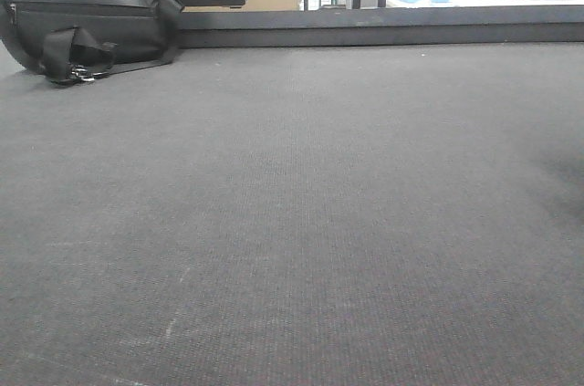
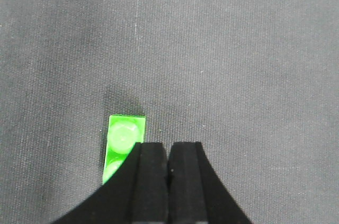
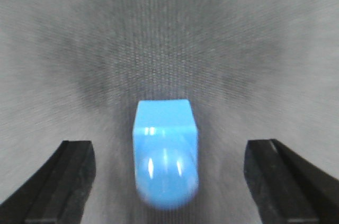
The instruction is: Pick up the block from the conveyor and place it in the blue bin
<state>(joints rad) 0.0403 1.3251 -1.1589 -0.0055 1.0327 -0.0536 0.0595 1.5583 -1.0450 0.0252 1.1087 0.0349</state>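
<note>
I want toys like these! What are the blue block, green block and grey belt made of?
Blue block: likely plastic, glossy; bright glints on its rounded end. Green block: probably plastic, smooth, slightly see-through. Conveyor: seemingly woven fabric, matte; fine weave shows.

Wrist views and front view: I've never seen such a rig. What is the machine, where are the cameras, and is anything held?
A two-armed robot on a mobile base. The front view looks across the grey conveyor, a black bag at its far left; no arm shows. The other cameras ride on the wrists, looking past each tool. The left tool is shut, empty, a green block lying beside it. The right tool is open around a blue block. Nothing is held.
</note>
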